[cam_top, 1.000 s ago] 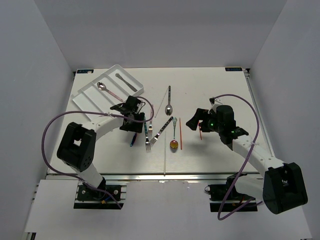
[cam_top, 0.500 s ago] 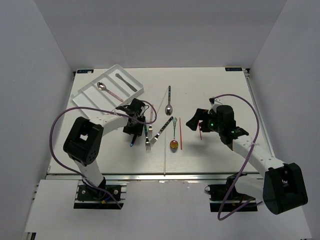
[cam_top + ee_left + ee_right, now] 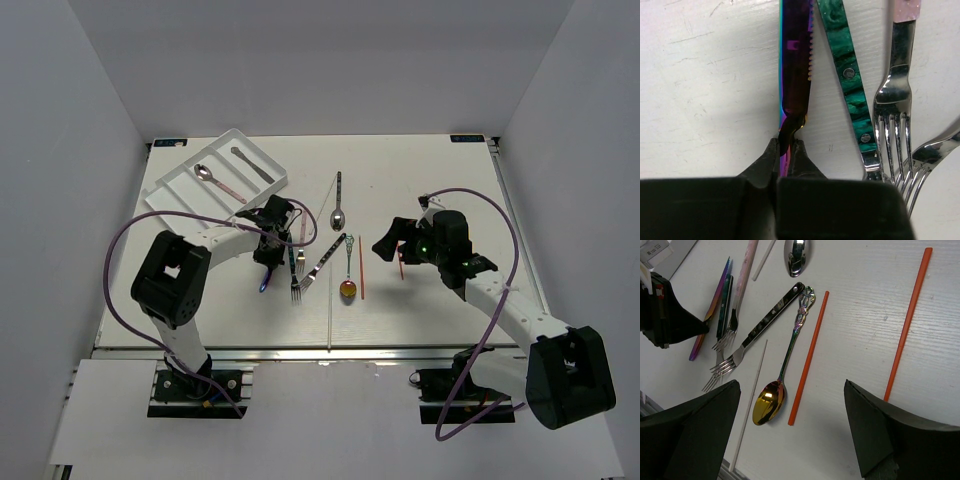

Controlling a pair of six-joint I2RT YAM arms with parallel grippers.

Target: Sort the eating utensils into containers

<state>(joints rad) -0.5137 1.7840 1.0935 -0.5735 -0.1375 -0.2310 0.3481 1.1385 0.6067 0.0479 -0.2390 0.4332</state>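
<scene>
My left gripper (image 3: pixel 786 150) is shut on the narrow part of an iridescent purple knife (image 3: pixel 795 65) that lies on the table. A green-handled fork (image 3: pixel 850 85) and a pink-handled fork (image 3: pixel 897 95) lie right beside that knife. In the top view the left gripper (image 3: pixel 268 248) sits just below the white tray (image 3: pixel 170 190), whose compartments hold a spoon and a knife. My right gripper (image 3: pixel 790 390) hangs open above a gold-bowled spoon (image 3: pixel 769 401) and a red stick (image 3: pixel 808 357), holding nothing. A second red stick (image 3: pixel 906 322) lies to its right.
A black-handled fork (image 3: pixel 765 325), a silver spoon (image 3: pixel 338 212) and a thin white stick (image 3: pixel 748 405) lie mid-table. White walls enclose the table on three sides. The arm cables loop over the table at both sides.
The left gripper has lowered onto the purple knife and shut on it. The right arm has not moved.
</scene>
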